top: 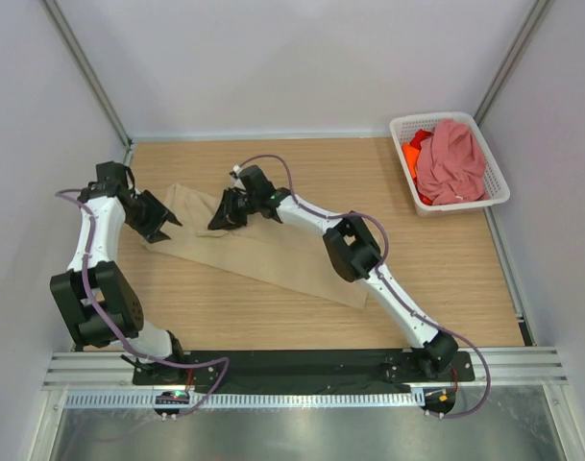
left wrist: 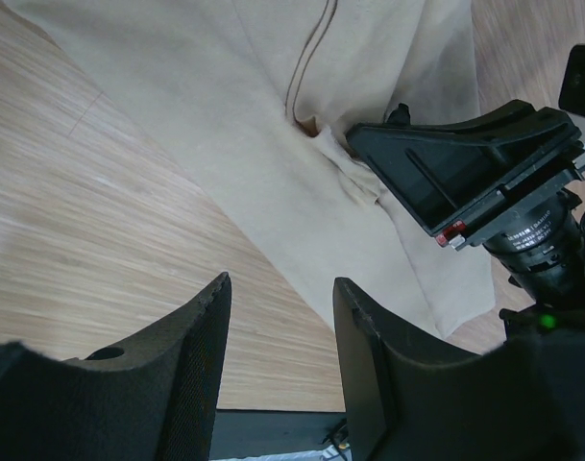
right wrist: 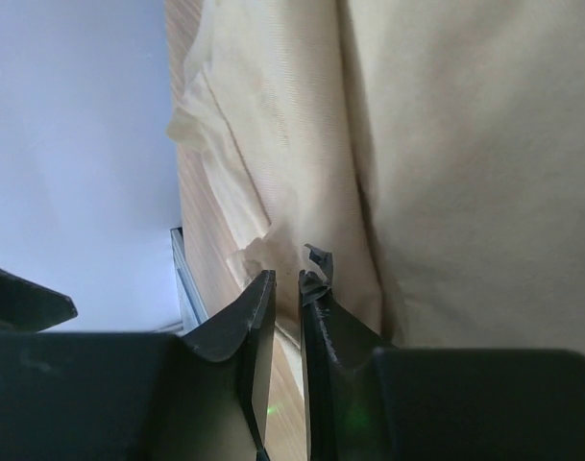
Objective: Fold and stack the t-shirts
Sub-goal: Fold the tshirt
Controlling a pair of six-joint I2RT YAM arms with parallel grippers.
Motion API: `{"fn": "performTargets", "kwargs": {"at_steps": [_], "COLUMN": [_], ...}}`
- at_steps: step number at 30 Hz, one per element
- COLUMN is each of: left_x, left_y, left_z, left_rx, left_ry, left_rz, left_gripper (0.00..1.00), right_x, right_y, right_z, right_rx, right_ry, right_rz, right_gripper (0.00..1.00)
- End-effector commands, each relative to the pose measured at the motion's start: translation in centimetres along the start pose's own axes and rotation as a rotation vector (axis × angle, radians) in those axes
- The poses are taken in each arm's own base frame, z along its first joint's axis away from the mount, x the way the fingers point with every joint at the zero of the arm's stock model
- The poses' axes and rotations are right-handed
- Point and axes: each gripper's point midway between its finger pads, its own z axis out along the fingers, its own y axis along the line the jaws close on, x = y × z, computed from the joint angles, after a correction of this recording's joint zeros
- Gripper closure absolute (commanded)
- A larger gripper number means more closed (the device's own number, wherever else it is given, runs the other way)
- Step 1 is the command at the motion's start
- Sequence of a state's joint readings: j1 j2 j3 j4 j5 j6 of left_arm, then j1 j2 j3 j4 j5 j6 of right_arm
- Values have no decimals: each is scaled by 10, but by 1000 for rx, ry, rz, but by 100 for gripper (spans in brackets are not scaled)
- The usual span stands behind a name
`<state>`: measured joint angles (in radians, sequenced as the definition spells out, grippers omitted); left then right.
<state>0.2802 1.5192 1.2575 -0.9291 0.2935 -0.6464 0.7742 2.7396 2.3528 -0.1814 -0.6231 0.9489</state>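
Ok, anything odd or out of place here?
Nothing spilled or damaged. The beige shirt lies diagonally on the table, bunched at the right gripper. The pink shirt and orange shirt sit heaped, unfolded, in the basket.

The pink shirt (top: 450,161) hides most of the orange shirt (top: 408,156) in the basket (top: 432,117).

right gripper (right wrist: 287,288): 6 o'clock, jaws almost together | beige shirt (right wrist: 446,144): 12 to 4 o'clock | table (right wrist: 196,223): wood strip, 9 o'clock
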Motion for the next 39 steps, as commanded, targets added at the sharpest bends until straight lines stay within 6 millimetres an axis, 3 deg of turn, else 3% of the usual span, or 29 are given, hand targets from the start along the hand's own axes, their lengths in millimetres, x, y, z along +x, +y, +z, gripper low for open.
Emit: {"fn": "performTargets", "kwargs": {"at_steps": [1,5,6,13,19,25,30,35,39], "left_x": [-1,1,1,3,7,12,20,21,17], "left_y": [-6,-4,-3,-2,-2,-8,-22,-19,-9], "left_z": [-6,-7,-6,-4,4,12,25,36,30], "left_rx": [44,40,40,44,56,92,181,166,116], "left_ry": [-19,-21,-22,-17,12,62,138,159,98], "left_rz": [19,28,27,23,12,-7,-44,-78,-62], "left_gripper": [52,52,52,52,52,52,53,55,53], "right_x": [-7,8,12,24,34,43,51,35,15], "right_y": [21,18,28,28,12,-23,-38,-9,1], "right_z": [-2,-2,-4,-18,-19,-9,-10,-24,-52], "right_rx": [-37,-31,-39,-2,33,128,160,141,181], "right_ry": [-16,24,30,46,71,131,159,140,100], "right_rz": [-16,-25,-44,-90,-86,-63,-72,-146,-119], "right_gripper": [78,80,81,83,84,85,84,79,74]}}
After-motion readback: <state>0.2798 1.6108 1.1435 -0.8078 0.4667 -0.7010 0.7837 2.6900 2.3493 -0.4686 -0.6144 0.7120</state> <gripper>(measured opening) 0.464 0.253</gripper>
